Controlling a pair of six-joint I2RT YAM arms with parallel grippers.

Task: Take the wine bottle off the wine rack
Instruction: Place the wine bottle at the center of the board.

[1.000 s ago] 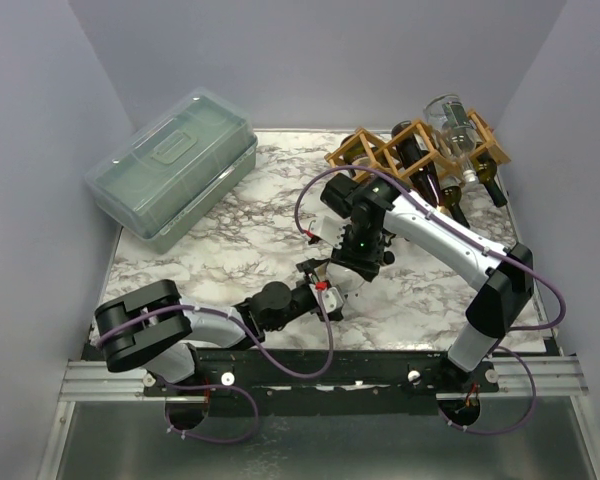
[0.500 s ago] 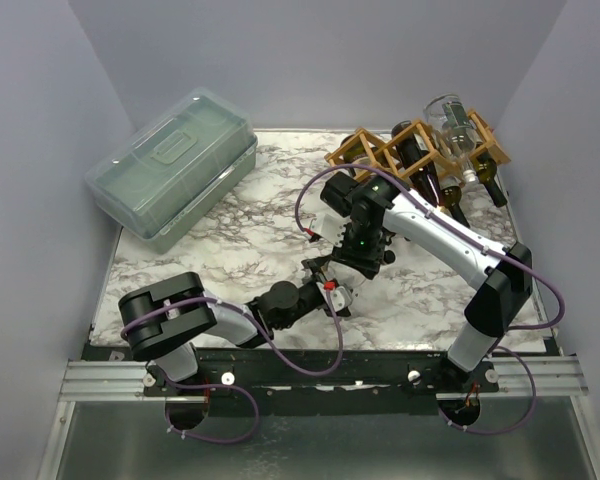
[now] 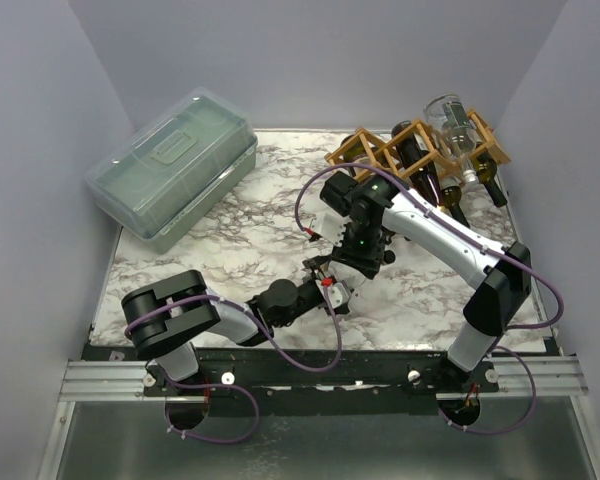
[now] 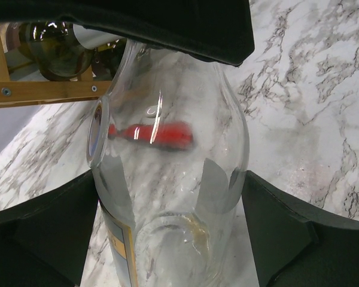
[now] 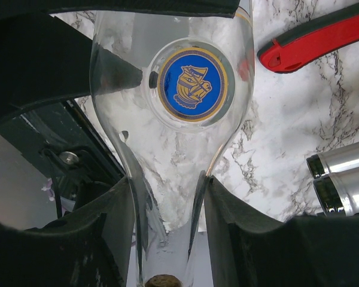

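A clear glass wine bottle (image 5: 191, 119) with a round blue and gold emblem is held off the rack over the marble table (image 3: 230, 250). My right gripper (image 5: 167, 233) is shut on its narrow neck just above the cork (image 5: 161, 280). My left gripper (image 4: 170, 239) has both fingers against the sides of the bottle's body (image 4: 167, 179). In the top view the two grippers meet at the table's middle, left (image 3: 328, 292) and right (image 3: 342, 265), and hide most of the bottle. The wooden lattice wine rack (image 3: 410, 150) stands at the back right, also in the left wrist view (image 4: 42, 91).
The rack holds dark bottles (image 3: 420, 165) and a clear bottle (image 3: 455, 125) on top. A translucent green-grey lidded box (image 3: 175, 168) sits at the back left. Grey walls close in three sides. A red part of the left gripper (image 5: 323, 36) shows beside the bottle.
The left arm has swung its elbow right and pushed its gripper a little forward onto the bottle. The right arm and the bottle have hardly moved.
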